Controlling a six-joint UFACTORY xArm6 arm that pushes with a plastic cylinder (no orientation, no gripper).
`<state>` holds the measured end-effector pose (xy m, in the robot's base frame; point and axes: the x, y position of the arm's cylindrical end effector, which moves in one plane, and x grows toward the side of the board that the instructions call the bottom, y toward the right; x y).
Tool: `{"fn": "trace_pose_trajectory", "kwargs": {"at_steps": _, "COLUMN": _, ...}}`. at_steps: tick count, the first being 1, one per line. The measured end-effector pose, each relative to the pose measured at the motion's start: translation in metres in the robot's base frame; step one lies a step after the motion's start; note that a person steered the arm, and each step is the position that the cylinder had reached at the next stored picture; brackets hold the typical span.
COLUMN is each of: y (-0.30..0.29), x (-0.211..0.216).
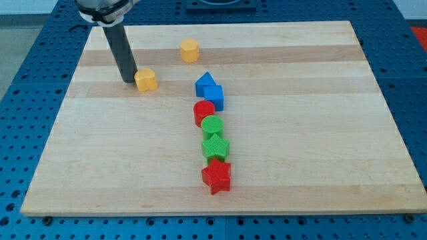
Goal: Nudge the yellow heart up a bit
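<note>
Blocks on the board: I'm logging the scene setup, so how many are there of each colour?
Yellow: 2, the yellow heart beside my tip and the yellow hexagon.
Blue: 2, the blue triangle and the blue cube.
Red: 2, the red cylinder and the red star.
Green: 2, the green cylinder and the green star.
Total: 8.
</note>
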<state>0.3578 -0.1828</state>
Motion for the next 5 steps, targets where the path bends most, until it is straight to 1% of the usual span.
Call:
{"fn": "trace_pose_trajectory", "kwargs": {"at_steps": 3, "y": -0.008, "x": 0.041}}
{"fn": "trace_pose_trajectory", "kwargs": {"at_steps": 5, "y": -0.003, "x": 0.045}}
